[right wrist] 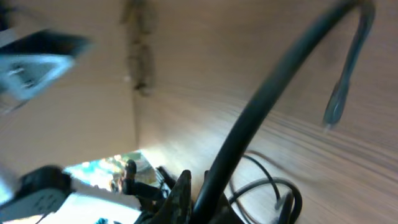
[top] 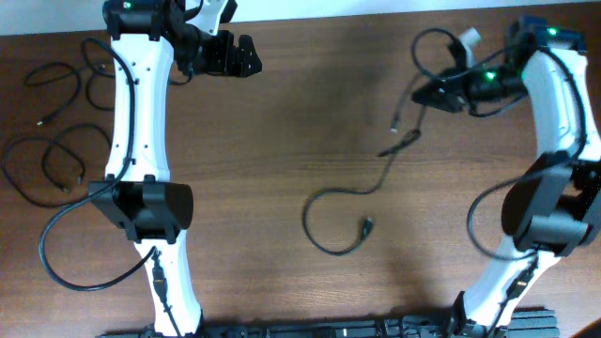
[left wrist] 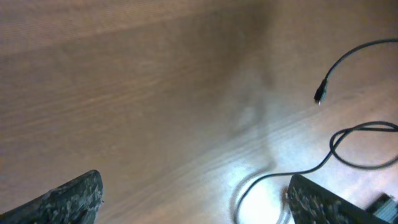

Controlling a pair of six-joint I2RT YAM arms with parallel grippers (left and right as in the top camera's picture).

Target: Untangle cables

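Right gripper: the right gripper [top: 424, 92] sits at about 2 o'clock on the wooden table [top: 282, 141], jaws shut on the held cable [top: 349, 191].
Grip point: the right wrist view shows the cord rising from between the closed fingers and crossing the frame diagonally. Its short end bends over and hangs free with a small plug [right wrist: 339, 106] at 2 o'clock of that view.
Why held so: a pinch near one end probably lets the arm lift or drag the cord so its length trails out instead of coiling.
Held cable, rest of run: from the jaws it drops toward the table centre and curls into an open loop at about 5 o'clock. It ends in a second plug [top: 368, 223] lying flat, well apart from both grippers.
Left gripper: the left gripper [top: 249, 56] hovers at about 11 o'clock with its jaws spread wide and nothing between them.
Left wrist view: wood fills the gap between the fingers [left wrist: 68, 199], with a black cord curving across it near the right finger. A thin cord and plug lie at 3 to 4 o'clock of that view, beside the far finger and outside the jaws. Which cable this is I cannot tell.
Other cables: the upper-left cable [top: 73, 80] and lower-left cable [top: 28, 141] lie as separate loose loops at 9 to 10 o'clock, outboard of the left arm.
Why there: they look set aside, already separated, clear of the working area.
Judgement: only the held cable appears left to lay out.
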